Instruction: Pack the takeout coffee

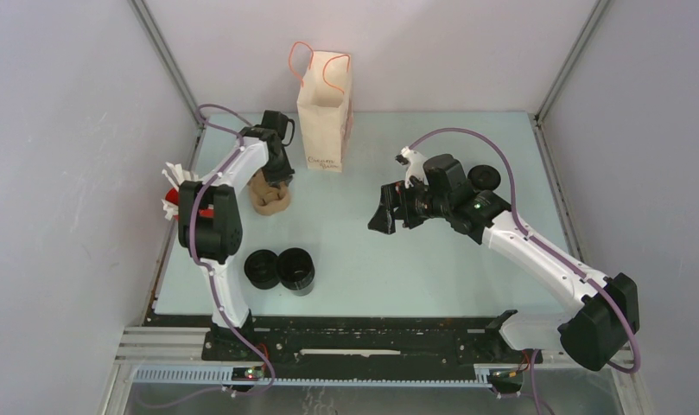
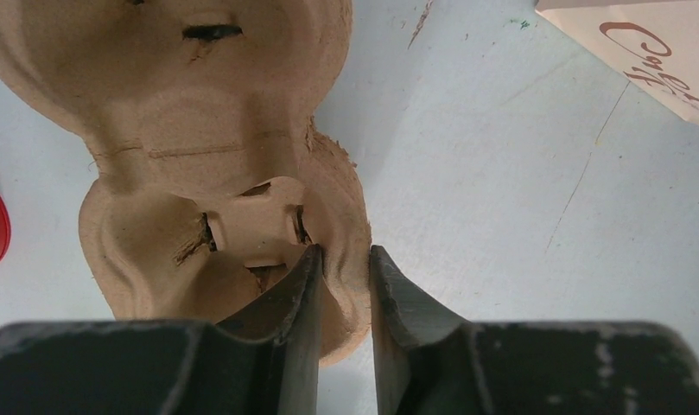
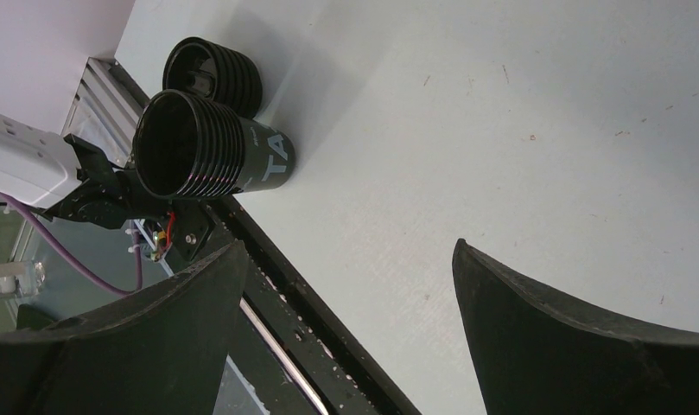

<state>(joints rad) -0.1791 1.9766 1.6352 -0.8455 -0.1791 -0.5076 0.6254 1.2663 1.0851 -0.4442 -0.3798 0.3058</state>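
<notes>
At the worktop's (image 1: 371, 259) 9 o'clock edge the red cup of white sticks (image 1: 174, 192) stands hard against the side wall, just left of the left arm. Just right of it, at 10 o'clock, the left gripper (image 2: 344, 272) is clenched on the pulp cup carrier (image 2: 199, 112), one jaw inside a cup well and one outside, with the rim wall pinched between them. Both wells are empty.

The step in hand looks like moving the carrier into place for loading. A thin pulp wall bends easily, so a firm pinch and a low, level carry would suit it best, drawn toward 6 o'clock, away from the red cup.

Two stacks of empty black cups (image 1: 278, 269) or lids stand upright and touching at 7 o'clock, near the front rail. The paper bag (image 1: 322, 117) stands upright at 12 o'clock, close to the carrier and easily knocked by the left arm's elbow.

The worktop's centre is bare and is the best room for setting the carrier down. The right gripper (image 3: 347, 246) hovers there released, its jaws spread wide and holding nothing. A cup (image 1: 485, 177) sits at 2 o'clock, close behind that wrist.
</notes>
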